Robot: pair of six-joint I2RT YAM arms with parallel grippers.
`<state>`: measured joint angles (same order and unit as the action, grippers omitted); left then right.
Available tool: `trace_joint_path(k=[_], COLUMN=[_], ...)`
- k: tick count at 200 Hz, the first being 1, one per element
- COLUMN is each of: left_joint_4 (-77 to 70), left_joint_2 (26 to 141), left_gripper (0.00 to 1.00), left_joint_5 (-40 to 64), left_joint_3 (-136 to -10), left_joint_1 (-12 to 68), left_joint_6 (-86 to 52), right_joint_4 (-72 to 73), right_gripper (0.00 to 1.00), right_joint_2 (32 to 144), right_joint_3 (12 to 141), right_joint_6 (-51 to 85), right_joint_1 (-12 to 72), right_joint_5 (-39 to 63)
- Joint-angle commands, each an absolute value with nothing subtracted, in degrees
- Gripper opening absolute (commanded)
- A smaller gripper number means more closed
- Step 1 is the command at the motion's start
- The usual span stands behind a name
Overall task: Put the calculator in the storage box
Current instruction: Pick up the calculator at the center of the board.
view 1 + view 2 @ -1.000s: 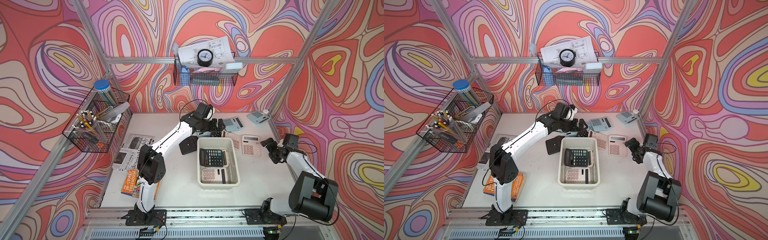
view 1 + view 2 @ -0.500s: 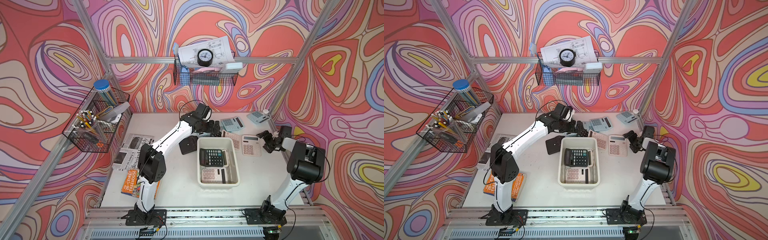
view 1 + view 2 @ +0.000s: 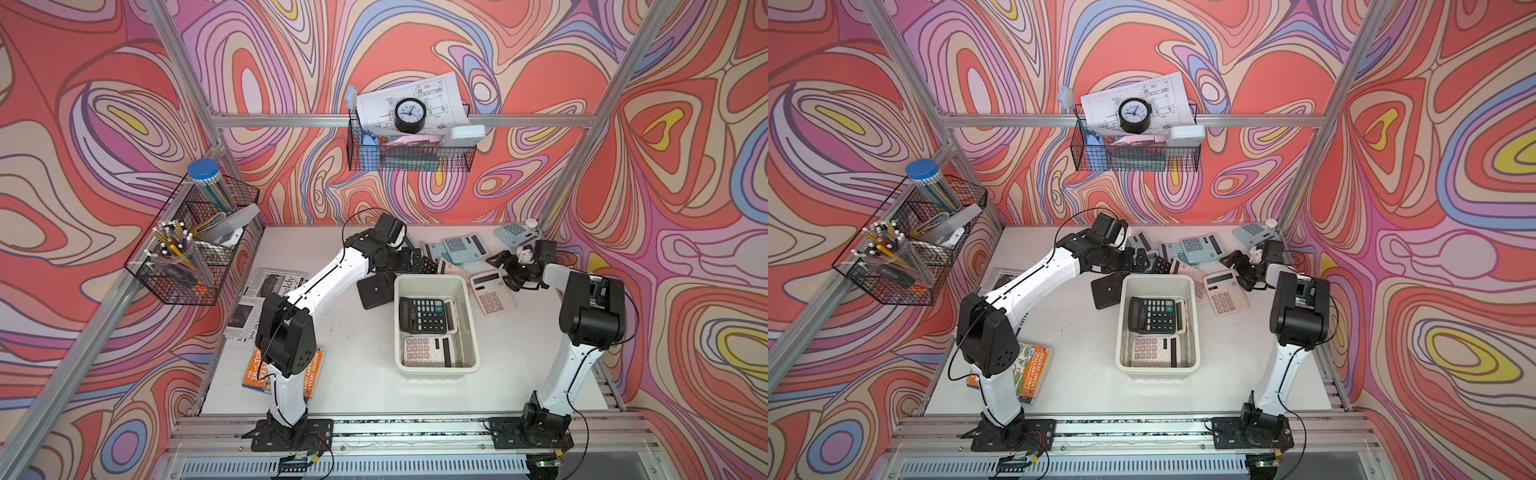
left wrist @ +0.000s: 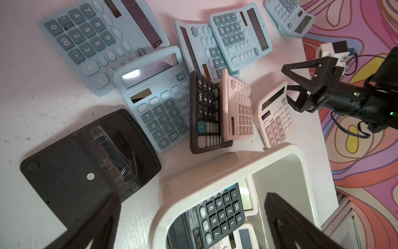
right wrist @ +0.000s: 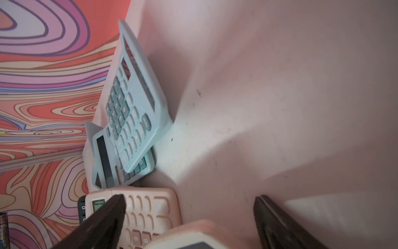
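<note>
Both pincers stand released and empty. The left pincer (image 3: 409, 262) hovers near the far rim of the storage box (image 3: 397, 328). The right pincer (image 3: 505, 272) hangs over the display end of the pink calculator (image 3: 492, 293).

The worktop (image 3: 357, 374) carries the box, which holds a black calculator (image 3: 422, 313) and a pale calculator (image 3: 426, 351).

Hazards, as judged:
- The arms meet near the box's far end, so contact between them is possible.
- The blue calculators (image 3: 463, 248) overlap, so closing on one may drag a neighbour.
- A calculator lying flat offers little edge, so the fingers may slip.

The pink calculator lies flat just beside the box wall on the right arm's side, partly between the right pincer's fingers (image 5: 107, 215).
</note>
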<state>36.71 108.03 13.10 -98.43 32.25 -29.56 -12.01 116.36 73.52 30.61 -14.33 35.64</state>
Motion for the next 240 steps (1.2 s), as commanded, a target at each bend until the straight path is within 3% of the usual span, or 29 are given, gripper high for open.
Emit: trace_joint_path(k=[1, 39, 131, 174, 206, 240], left_joint_4=[34.19, 34.19, 33.14, 32.78, 32.71, 31.95], left_joint_2=[104.79, 104.48, 100.63, 103.01, 105.13, 106.75], left_gripper=[0.99, 0.99, 0.99, 0.99, 0.98, 0.99], left_joint_5=[13.91, 15.08, 15.75, 16.51, 17.3, 18.65], left_joint_3=[-95.32, -94.68, -90.08, -92.27, -94.1, -94.92], left_joint_1=[31.92, 31.16, 29.58, 28.6, 28.08, 27.9], left_joint_6=[-30.21, -30.5, -30.08, -29.01, -28.95, -29.53], right_joint_4=[-17.79, -21.37, -24.27, -9.02, 10.72, 20.09], right_gripper=[0.96, 0.98, 0.98, 0.96, 0.88, 0.77], right_joint_2=[111.5, 97.86, 81.99, 89.68, 98.6, 99.18], right_joint_3=[69.65, 61.89, 42.57, 35.05, 31.57, 30.37], right_joint_6=[29.02, 29.65, 33.13, 38.86, 46.91, 50.74], right_joint_1=[-13.95, -13.97, -14.15, -14.59, -14.55, -14.61], right_joint_5=[32.82, 20.77, 20.58, 26.6, 37.16, 38.82])
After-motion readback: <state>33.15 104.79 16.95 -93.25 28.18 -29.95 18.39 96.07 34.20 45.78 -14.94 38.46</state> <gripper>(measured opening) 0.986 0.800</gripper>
